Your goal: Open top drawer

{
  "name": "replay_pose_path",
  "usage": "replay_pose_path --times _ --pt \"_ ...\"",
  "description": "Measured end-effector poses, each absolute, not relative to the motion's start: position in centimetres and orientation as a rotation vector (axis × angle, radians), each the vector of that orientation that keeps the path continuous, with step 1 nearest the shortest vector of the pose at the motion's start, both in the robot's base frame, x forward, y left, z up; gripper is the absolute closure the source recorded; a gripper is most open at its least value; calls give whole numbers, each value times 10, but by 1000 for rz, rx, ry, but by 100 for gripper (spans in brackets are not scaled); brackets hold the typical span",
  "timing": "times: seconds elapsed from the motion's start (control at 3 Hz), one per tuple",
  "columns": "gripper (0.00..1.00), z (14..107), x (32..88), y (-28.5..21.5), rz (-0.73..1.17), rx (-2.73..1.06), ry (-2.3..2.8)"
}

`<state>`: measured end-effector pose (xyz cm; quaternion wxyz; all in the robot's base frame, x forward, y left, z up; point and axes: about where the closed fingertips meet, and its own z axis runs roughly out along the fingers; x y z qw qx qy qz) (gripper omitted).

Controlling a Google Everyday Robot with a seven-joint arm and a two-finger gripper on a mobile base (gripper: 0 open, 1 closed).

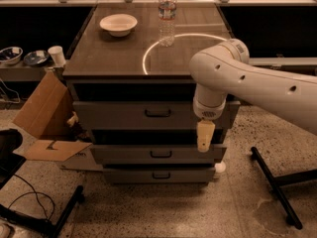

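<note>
The robot's cream-coloured two-finger gripper (205,141) hangs pointing down in front of the right end of a dark grey three-drawer cabinet; whether it is open or closed cannot be told. It holds nothing and lies at about 4 o'clock from the small dark bracket handle (157,113), apart from it. That handle sits at the centre of the top drawer (114,115), the tallest and widest grey front, just under the cabinet's flat brown top (104,53). The gripper's tip hangs in front of the upper part of the shallower middle drawer (129,154). The bulky white arm (257,86) comes in from 3 o'clock. On the cabinet top, at 11 o'clock from the gripper, stand a white bowl (118,24) and a clear plastic water bottle (167,15). An open brown cardboard box (42,120) lies at 9 o'clock, beside the cabinet.
</note>
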<state>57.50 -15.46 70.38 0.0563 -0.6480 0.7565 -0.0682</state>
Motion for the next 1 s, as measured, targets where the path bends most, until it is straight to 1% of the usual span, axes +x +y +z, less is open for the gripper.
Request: replay_pose_path --times 0.33,0.67,1.0 --pt "0 694 601 -151 -192 -1989 2279" --pt "0 682 622 -144 -129 -1989 2280" --pt "18 668 624 -141 -61 -1974 2307"
